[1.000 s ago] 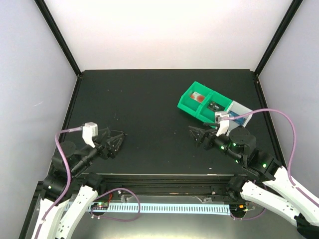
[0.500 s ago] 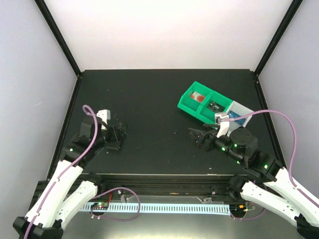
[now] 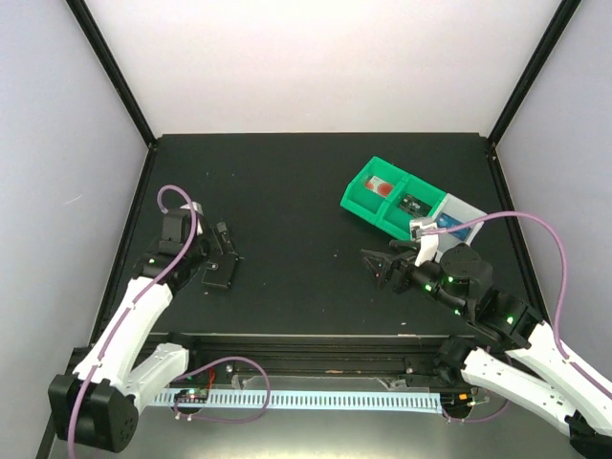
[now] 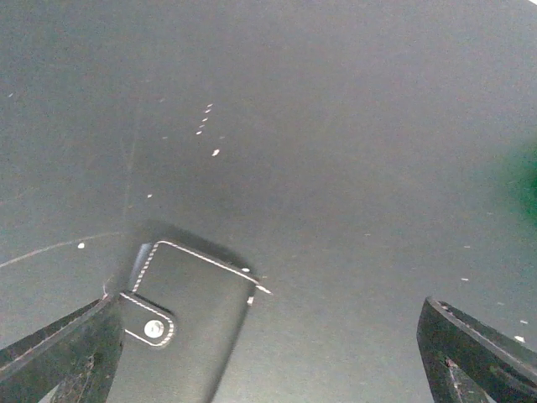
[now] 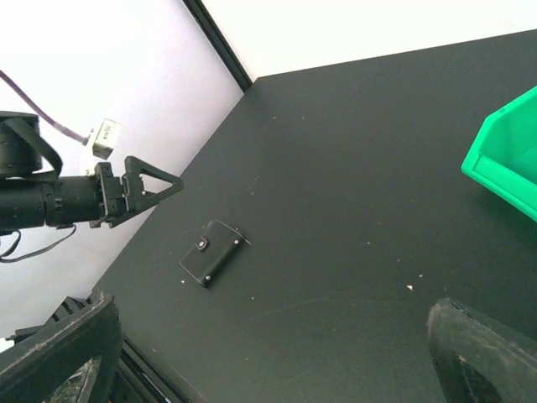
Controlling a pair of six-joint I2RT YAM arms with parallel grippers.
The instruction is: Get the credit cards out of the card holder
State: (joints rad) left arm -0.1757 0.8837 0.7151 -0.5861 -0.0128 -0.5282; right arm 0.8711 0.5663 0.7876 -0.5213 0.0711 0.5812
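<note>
The card holder (image 5: 214, 252) is a small black wallet with white stitching and a snap strap. It lies shut and flat on the black table near the front left corner. The credit cards are hidden, as the holder's inside does not show. My left gripper (image 4: 270, 336) hovers open well above the holder (image 4: 180, 327), which sits by its left finger (image 4: 63, 353). In the top view the left gripper (image 3: 225, 251) points right. My right gripper (image 3: 380, 263) stands open and empty at mid-right, far from the holder; its fingers frame the right wrist view (image 5: 273, 348).
A green tray (image 3: 368, 194) with a grey section (image 3: 467, 208) stands at the back right, holding small red-and-white and dark items. A strip of bright blue (image 3: 459, 229) shows in the grey section behind my right wrist. Black frame posts line the table's edges.
My left arm has come down and stretched out, turning its gripper down over the card holder. The right arm has barely moved. Both grippers stay open.
</note>
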